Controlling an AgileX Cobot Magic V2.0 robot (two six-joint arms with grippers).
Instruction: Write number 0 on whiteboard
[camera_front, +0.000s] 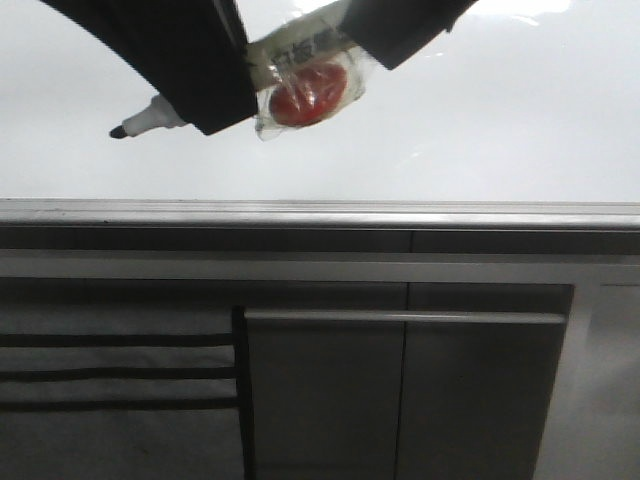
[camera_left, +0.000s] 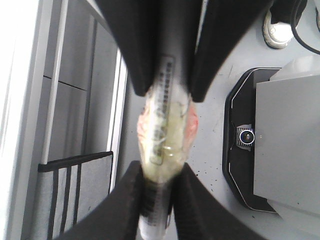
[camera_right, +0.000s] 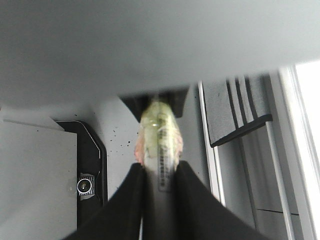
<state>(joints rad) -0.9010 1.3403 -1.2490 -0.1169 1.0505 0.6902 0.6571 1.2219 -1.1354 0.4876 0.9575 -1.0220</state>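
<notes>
The whiteboard (camera_front: 480, 130) fills the upper half of the front view, glossy white, and no number 0 shows on it. In front of it a marker (camera_front: 160, 115) hangs with its black tip (camera_front: 118, 131) pointing left. A red lump under clear tape (camera_front: 305, 95) is wrapped round its middle. My left gripper (camera_front: 228, 112) is shut on the marker just behind the tip end. My right gripper (camera_front: 385, 45) is shut on the other end. In the wrist views each gripper, left (camera_left: 157, 195) and right (camera_right: 160, 185), clamps the marker (camera_left: 165, 125) (camera_right: 159, 132).
The board's grey metal frame edge (camera_front: 320, 213) runs below it. Under that are grey cabinet panels (camera_front: 400, 400) and a handle bar (camera_front: 400, 317). The wrist views look down on the floor and a black base with a small camera (camera_left: 245, 136).
</notes>
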